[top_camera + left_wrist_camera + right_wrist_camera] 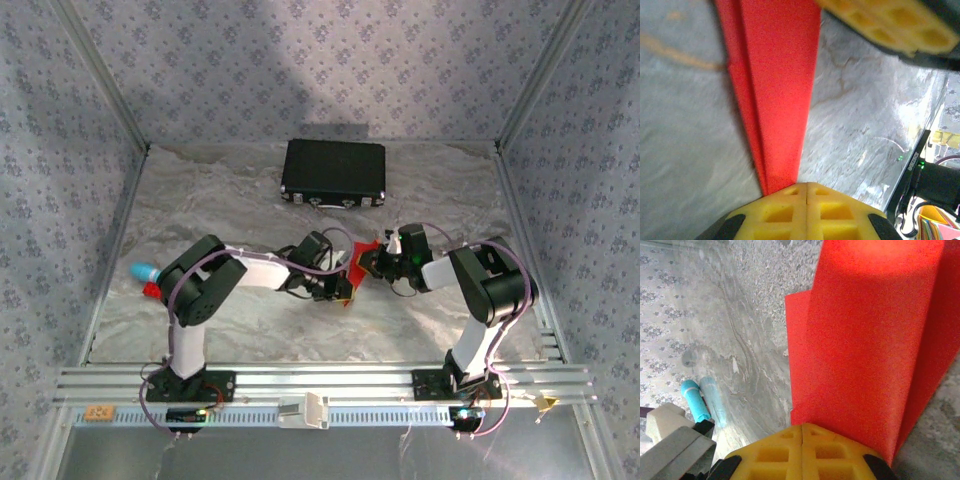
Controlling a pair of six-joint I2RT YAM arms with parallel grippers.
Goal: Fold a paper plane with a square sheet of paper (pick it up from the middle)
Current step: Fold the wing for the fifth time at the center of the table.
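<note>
Between the two wrists, near the middle of the table (200,215), the red sheet of paper (362,256) is held from both sides. It is creased lengthwise rather than flat. From the left wrist it shows as a long band with a second layer stepping out along one edge (775,90). From the right wrist it shows as a broad panel with another layer behind it (865,340). Both surfaces are plain and carry no print.

The left gripper (346,284) is clenched on one end of the paper, its yellow pads pressed together over the fold (806,192). The right gripper (373,262) is likewise clamped on the paper, pads meeting on its lower edge (802,432). A yellow fingertip (885,25) of the opposing arm crosses the top corner of the left wrist view, blurred.

Well behind the paper lies the black case (334,170), with pale fittings on its near edge that are too small to identify. A turquoise object (145,270) sits far left, partly hidden by the left arm; it also shows in the right wrist view (695,400). An orange tag (98,412) on the front rail (330,380) bears marks too small to read. Whether the paper touches the table cannot be told.
</note>
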